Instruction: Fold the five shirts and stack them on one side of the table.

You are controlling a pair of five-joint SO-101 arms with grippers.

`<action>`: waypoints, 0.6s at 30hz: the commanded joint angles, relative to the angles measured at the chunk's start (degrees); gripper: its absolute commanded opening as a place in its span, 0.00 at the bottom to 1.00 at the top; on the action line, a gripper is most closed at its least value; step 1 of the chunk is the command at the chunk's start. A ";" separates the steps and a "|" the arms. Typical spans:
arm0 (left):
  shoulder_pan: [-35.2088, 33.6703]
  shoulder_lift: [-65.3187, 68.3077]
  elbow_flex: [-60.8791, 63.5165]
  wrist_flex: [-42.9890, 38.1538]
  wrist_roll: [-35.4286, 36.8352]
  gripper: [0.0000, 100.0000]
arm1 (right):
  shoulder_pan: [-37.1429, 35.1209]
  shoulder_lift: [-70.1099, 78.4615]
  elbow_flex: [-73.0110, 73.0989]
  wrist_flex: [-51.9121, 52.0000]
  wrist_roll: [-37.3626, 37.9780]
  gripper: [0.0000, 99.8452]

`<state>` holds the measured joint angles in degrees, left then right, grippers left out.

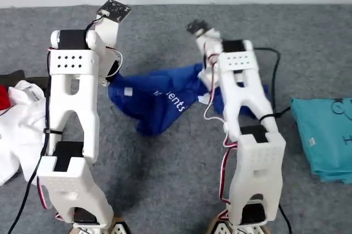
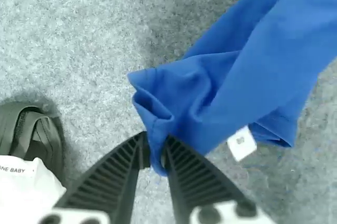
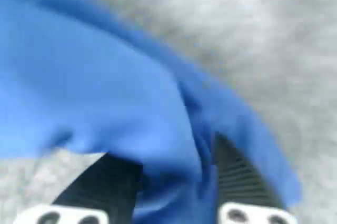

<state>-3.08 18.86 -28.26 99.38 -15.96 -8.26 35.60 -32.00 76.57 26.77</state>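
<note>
The left end effector [image 2: 155,148] clamps a fold and the right end effector [image 3: 179,166] is opening around a fold of the blue shirt [image 1: 159,99], bunched between them just toward 12 o'clock of bench [image 1: 165,190] centre.

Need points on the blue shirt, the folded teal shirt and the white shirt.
Blue cloth shirt [image 1: 157,102], high view, on its bunched middle panel.
Folded teal cloth shirt [image 1: 322,135], high view, on its flat top layer.
White cloth shirt [image 1: 22,129], high view, on its crumpled body.
</note>
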 commanded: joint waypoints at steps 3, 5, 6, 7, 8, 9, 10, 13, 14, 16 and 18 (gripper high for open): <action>0.44 -3.25 -1.10 0.09 -0.35 0.01 | 4.44 1.98 -14.42 6.02 -1.58 0.70; 0.44 -3.25 0.57 0.00 -0.35 0.01 | 5.23 2.86 -16.79 8.48 -2.37 0.79; 0.44 -3.25 1.63 -0.09 -0.35 0.01 | 5.49 3.12 -17.67 9.36 -3.52 0.83; 0.44 -3.43 2.59 -0.18 -0.44 0.01 | 6.02 3.21 -18.55 10.24 -5.19 0.87; 0.44 -3.43 3.30 -0.18 -0.44 0.01 | 6.55 3.21 -19.25 10.95 -7.12 0.90; 0.44 -3.52 3.82 -0.18 -0.44 0.01 | 7.08 3.12 -20.04 11.38 -9.41 0.93; 0.44 -3.52 4.00 -0.18 -0.44 0.01 | 7.69 3.12 -20.75 11.65 -11.43 0.95; 0.44 -3.78 4.09 -0.18 -0.44 0.01 | 8.66 3.03 -23.30 14.64 -14.59 0.95; 0.44 -3.78 4.09 -0.18 -0.44 0.01 | 8.31 3.03 -24.00 17.19 -14.07 0.95; 0.44 -3.69 4.09 -0.18 -0.44 0.01 | 6.81 3.03 -25.23 24.04 -12.04 0.95; 0.44 -3.60 4.09 -0.18 -0.44 0.01 | 5.32 3.03 -24.70 26.59 -9.85 0.95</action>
<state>-2.90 18.86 -24.22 99.38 -15.96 -0.97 39.30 -54.86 98.55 14.64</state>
